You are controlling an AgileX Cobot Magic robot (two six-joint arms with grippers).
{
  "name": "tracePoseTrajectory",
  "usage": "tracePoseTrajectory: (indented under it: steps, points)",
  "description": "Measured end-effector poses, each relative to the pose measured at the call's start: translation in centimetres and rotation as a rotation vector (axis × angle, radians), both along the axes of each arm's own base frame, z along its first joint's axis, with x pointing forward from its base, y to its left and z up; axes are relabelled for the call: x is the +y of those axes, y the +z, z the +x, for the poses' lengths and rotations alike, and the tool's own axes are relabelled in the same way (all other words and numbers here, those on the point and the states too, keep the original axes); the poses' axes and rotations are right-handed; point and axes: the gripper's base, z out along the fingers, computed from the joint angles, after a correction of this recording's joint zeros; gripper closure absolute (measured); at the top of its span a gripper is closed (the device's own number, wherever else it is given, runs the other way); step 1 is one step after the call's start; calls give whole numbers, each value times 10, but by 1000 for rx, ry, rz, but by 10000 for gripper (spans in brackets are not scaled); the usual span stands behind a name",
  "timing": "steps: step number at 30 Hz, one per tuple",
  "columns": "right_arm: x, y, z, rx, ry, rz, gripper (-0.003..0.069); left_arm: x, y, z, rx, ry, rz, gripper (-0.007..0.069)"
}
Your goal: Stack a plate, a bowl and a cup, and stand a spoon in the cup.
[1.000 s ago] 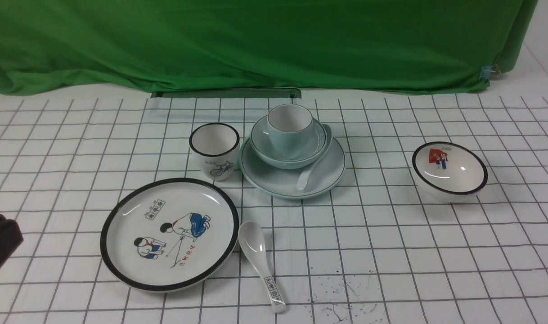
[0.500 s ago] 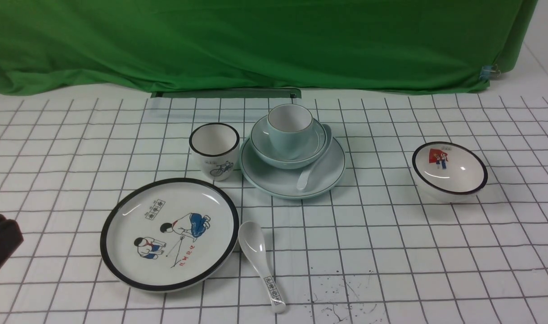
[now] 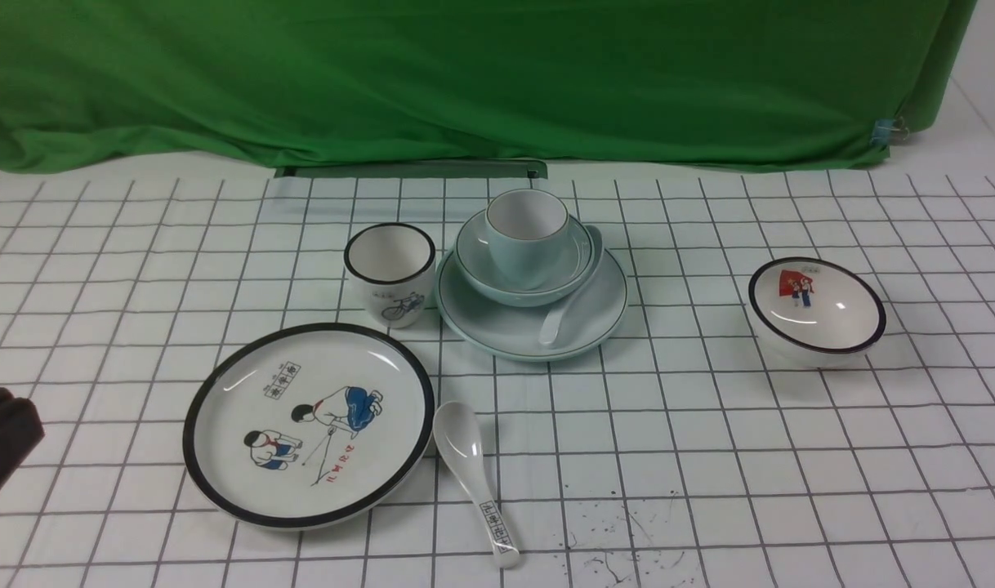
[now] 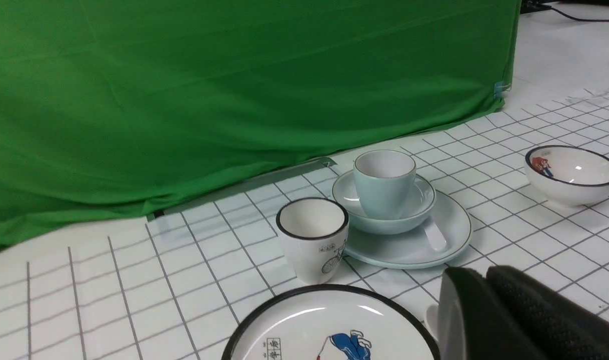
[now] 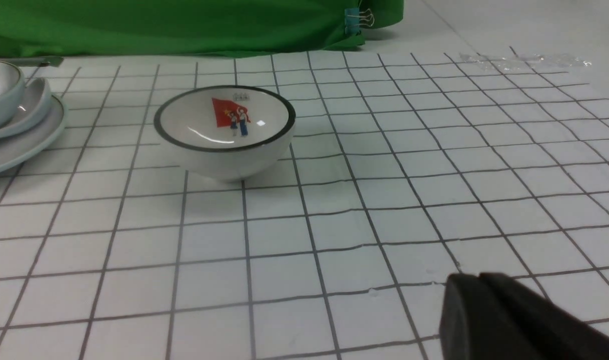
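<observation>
The pale blue-green plate (image 3: 583,327) sits at the table's centre back. The matching bowl (image 3: 475,255) rests on it, and the cup (image 3: 526,237) stands upright in the bowl. The plain white spoon (image 3: 569,300) lies on the plate against the bowl's right side, handle toward me. The left wrist view shows the cup (image 4: 384,185), bowl (image 4: 420,210), plate (image 4: 457,232) and spoon handle (image 4: 434,238). My left gripper (image 3: 3,429) is shut and empty at the left edge, far from the stack; it also shows in the left wrist view (image 4: 484,274). My right gripper (image 5: 477,280) is slightly open and empty, out of the front view.
A white black-rimmed picture plate (image 3: 305,425) lies front left, with a marked spoon (image 3: 475,482) beside it. A bicycle cup (image 3: 389,273) stands just left of the stack. A black-rimmed bowl with a red picture (image 3: 816,310) sits at the right. Green cloth (image 3: 465,82) hangs behind.
</observation>
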Motion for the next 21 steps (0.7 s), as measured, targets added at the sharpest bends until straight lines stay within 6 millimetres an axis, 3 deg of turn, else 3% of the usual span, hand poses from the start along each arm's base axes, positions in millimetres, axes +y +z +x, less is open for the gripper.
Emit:
tracePoseTrajectory:
  steps: [6, 9, 13, 17, 21]
  points:
    - [0, 0, 0, 0, -2, 0, 586, 4, -20, 10, -174, 135, 24, 644]
    - [0, 0, 0, 0, -2, 0, 575, 15, -47, 15, -234, 323, -19, 651]
    - [0, 0, 0, 0, -2, 0, 566, 25, -83, 9, -209, 469, -8, 652]
    - [0, 0, 0, 0, -2, 0, 557, 27, -92, 4, -162, 509, -17, 652]
    - [0, 0, 0, 0, -4, 0, 545, 26, -107, 4, 7, 506, -30, 652]
